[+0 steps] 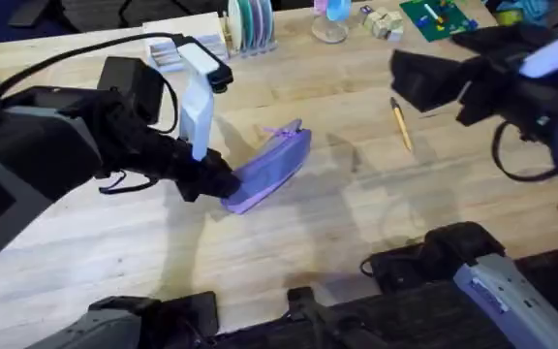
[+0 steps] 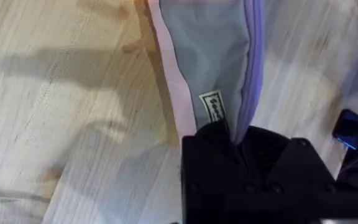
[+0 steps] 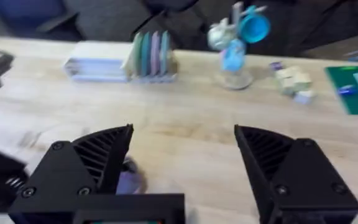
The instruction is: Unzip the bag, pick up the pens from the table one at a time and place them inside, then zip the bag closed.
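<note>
Black fingers of the left pincer (image 2: 238,146) are closed on the near end of the bag (image 1: 271,167), pinching its lavender fabric beside a small sewn label; the greyish side panel faces the wrist camera. From overhead, the bag lies slanted on the pale wooden surface (image 1: 356,223), its ribbon pull at the far end, away from the left pincer (image 1: 223,186). One yellowish-tan pen (image 1: 401,124) with a dark end lies on the surface well to the right of the bag. The right pincer (image 3: 182,168) hangs above the surface with its fingers spread wide and nothing between them, beyond the pen from the bag.
</note>
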